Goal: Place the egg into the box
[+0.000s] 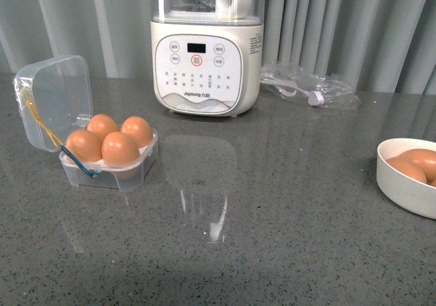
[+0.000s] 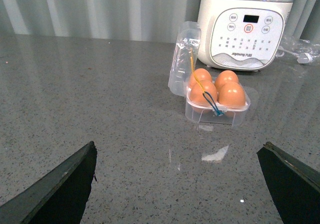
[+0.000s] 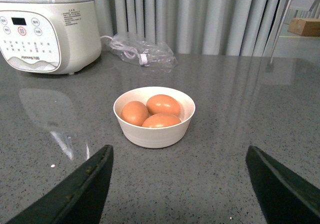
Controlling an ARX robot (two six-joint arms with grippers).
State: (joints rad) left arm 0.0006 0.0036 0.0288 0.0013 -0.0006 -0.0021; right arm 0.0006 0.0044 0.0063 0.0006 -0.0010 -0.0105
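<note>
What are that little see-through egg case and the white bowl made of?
The small clear four-slot egg case looks like thin glossy plastic: see-through walls and lid with shiny edges. The round white bowl looks matte, ceramic or plastic; the pictures leave that open.

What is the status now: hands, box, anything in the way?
Left hand open, right hand open. Box lid up, four eggs in, slots full. Three eggs in bowl; nothing blocks.

Left pincer (image 2: 179, 145), right pincer (image 3: 178, 147), spread (widely)
</note>
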